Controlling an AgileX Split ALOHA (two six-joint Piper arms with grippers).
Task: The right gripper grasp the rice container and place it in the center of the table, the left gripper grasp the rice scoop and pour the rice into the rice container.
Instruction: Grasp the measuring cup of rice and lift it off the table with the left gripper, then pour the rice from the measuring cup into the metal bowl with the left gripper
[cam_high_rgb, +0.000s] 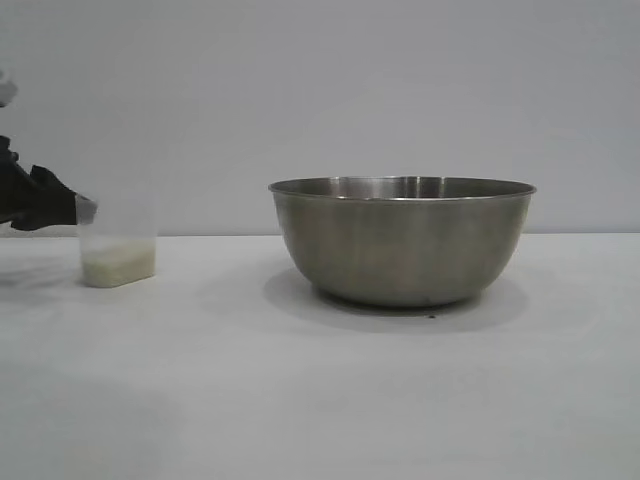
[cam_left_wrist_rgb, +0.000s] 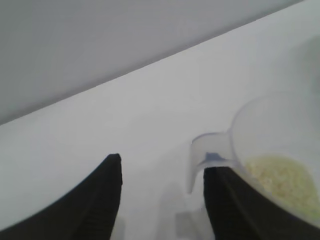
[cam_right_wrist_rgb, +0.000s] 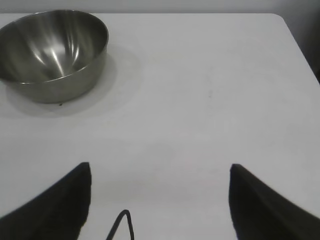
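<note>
The rice container (cam_high_rgb: 402, 240), a large steel bowl, stands on the white table (cam_high_rgb: 300, 400) right of centre; the right wrist view shows the rice container (cam_right_wrist_rgb: 52, 52) empty. At the far left stands the translucent rice scoop (cam_high_rgb: 117, 240) with rice (cam_high_rgb: 118, 265) in its bottom. My left gripper (cam_high_rgb: 70, 205) reaches in from the left edge at the scoop's handle. In the left wrist view the left gripper (cam_left_wrist_rgb: 164, 164) has its jaws apart, and the handle of the rice scoop (cam_left_wrist_rgb: 270, 140) sits close against one finger. My right gripper (cam_right_wrist_rgb: 160, 166) is open over bare table, away from the bowl.
A thin black cable loop (cam_right_wrist_rgb: 122, 222) shows between the right gripper's fingers. The table's far edge and corner (cam_right_wrist_rgb: 280, 20) lie beyond the bowl in the right wrist view. A plain grey wall (cam_high_rgb: 320, 90) stands behind the table.
</note>
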